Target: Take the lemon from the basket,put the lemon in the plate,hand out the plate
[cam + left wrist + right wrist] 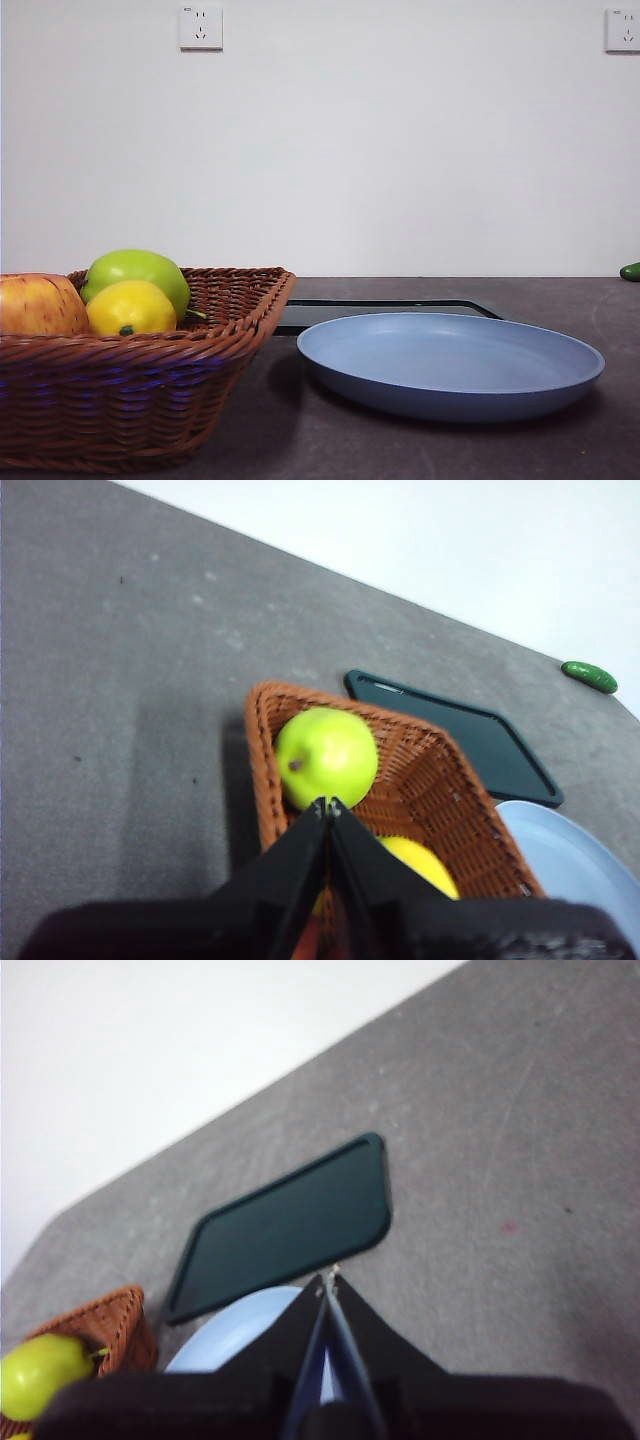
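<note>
The yellow lemon (131, 308) lies in the brown wicker basket (150, 370) at the left, beside a green apple (138, 274) and a red-yellow apple (38, 305). The light blue plate (450, 365) rests on the table to the basket's right, with nothing on it. My left gripper (328, 805) hangs shut in the air short of the basket. My right gripper (328, 1278) hangs shut in the air short of the plate (250, 1335). Neither arm shows in the front view.
A flat black tray (380, 312) lies behind the plate. A small dark green object (630, 271) sits at the table's far right edge. The white wall behind carries two sockets.
</note>
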Available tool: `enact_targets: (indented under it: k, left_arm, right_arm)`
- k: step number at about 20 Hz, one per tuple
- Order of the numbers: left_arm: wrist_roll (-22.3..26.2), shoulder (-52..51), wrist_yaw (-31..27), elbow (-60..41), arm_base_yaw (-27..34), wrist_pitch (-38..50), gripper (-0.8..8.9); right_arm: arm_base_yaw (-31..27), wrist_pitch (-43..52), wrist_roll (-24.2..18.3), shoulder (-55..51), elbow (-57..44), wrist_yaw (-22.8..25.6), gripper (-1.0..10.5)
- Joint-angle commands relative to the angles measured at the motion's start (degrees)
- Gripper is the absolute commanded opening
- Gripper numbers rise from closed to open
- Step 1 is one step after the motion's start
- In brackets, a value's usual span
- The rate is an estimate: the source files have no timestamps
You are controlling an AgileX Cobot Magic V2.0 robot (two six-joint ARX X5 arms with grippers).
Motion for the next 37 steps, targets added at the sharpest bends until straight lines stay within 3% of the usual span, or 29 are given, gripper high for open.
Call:
enact_targets:
  k: [1,6,16,18,20,22,27,37]
  left_arm:
    - [0.00,3.56,0.24,3.80,0.09,-1.29,0.07]
    - [0.44,11.76,1.42,9.94,0.09,-1.92,0.07]
    - [8.02,31.36,11.67,22.08,-0.13,-7.06,0.07]
    - [10.80,36.44,14.16,25.42,-0.79,-9.55,0.07]
    - [13.46,40.39,14.25,28.63,-1.88,-12.72,0.07]
    - [13.77,42.66,14.34,30.53,-3.08,-13.88,0.07]
    - [13.73,43.08,15.69,30.99,-4.52,-13.81,0.08]
    - [13.53,43.08,15.76,30.99,-4.94,-14.80,0.08]
  right_arm:
    - [0.07,-2.27,-2.75,4.09,4.68,-0.07,0.0]
    - [0.07,-6.29,-7.04,13.31,12.70,-0.07,0.0]
    - [0.07,-14.21,-16.37,31.82,24.55,-0.20,0.0]
    - [0.07,-16.70,-19.91,37.42,26.88,-4.37,0.0]
    - [0.07,-17.42,-22.71,42.80,27.61,-11.98,0.0]
    - [0.09,-17.42,-22.77,48.37,27.61,-16.41,0.4]
    - [0.15,-15.65,-22.77,60.85,27.61,-16.98,2.2]
    - [4.33,-2.58,-19.15,76.61,27.61,-13.86,2.2]
